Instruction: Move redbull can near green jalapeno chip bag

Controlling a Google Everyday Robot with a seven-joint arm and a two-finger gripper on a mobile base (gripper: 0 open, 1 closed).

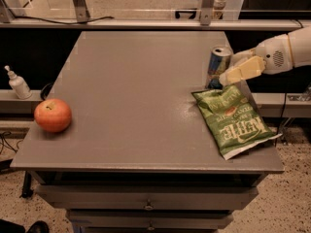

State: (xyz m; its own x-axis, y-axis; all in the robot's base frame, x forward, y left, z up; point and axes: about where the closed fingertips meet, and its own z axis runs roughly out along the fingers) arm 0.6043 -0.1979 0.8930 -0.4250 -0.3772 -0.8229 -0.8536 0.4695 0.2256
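The redbull can (218, 62), slim and blue-and-silver, stands upright on the grey table (131, 96) at its right side. It is just behind the top edge of the green jalapeno chip bag (234, 118), which lies flat near the table's front right corner. My gripper (229, 73) reaches in from the right on a white arm (286, 52) and is right against the can's right side, overlapping its lower part. The can's base appears to rest on the table.
A red apple (52, 115) sits near the table's left front edge. A small white pump bottle (18, 83) stands on a ledge left of the table. Metal frame legs (208, 4) rise behind the far edge. Drawers are below the front edge.
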